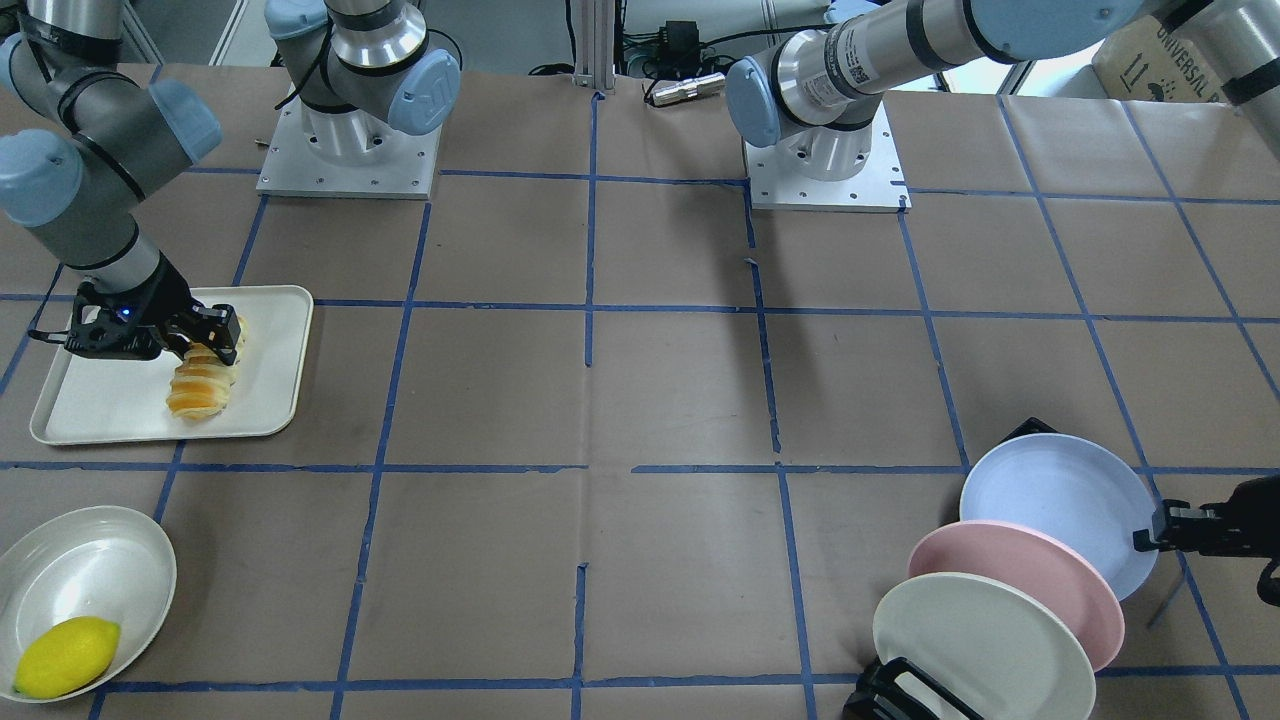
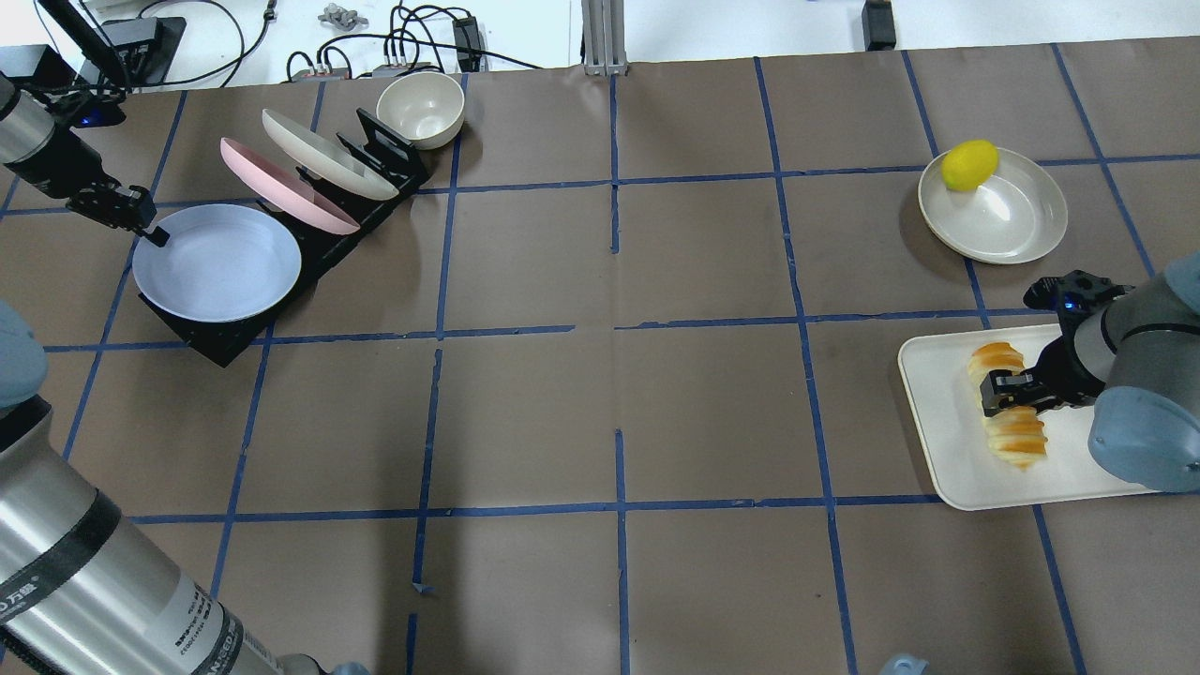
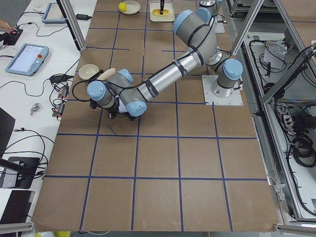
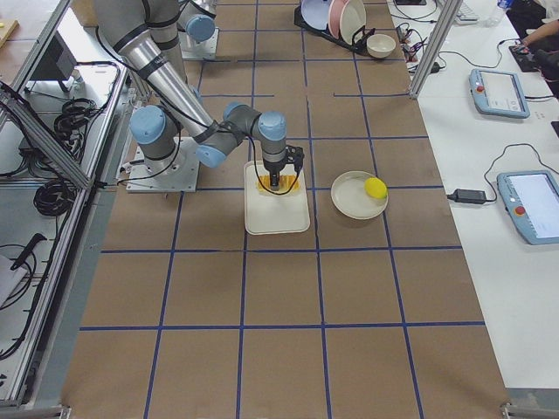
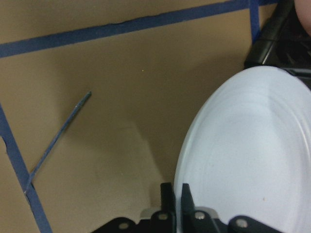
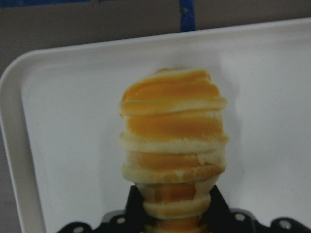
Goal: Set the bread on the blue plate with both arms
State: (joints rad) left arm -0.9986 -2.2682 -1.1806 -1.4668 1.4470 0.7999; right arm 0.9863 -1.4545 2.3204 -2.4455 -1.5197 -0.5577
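The bread (image 1: 200,385) lies on a cream tray (image 1: 270,330); it also shows in the overhead view (image 2: 1017,431) and the right wrist view (image 6: 172,131). My right gripper (image 2: 1003,389) is closing on the bread near one end, a finger on each side. The blue plate (image 2: 220,262) leans in a black rack (image 2: 216,342) at the table's other end. My left gripper (image 2: 155,234) is shut on the plate's rim. In the left wrist view its fingers (image 5: 167,196) pinch the edge of the plate (image 5: 248,155).
A pink plate (image 2: 281,187) and a cream-white plate (image 2: 323,155) stand in the same rack behind the blue one. A small bowl (image 2: 420,108) sits past the rack. A lemon (image 2: 968,165) rests in a shallow bowl (image 2: 1008,216) beyond the tray.
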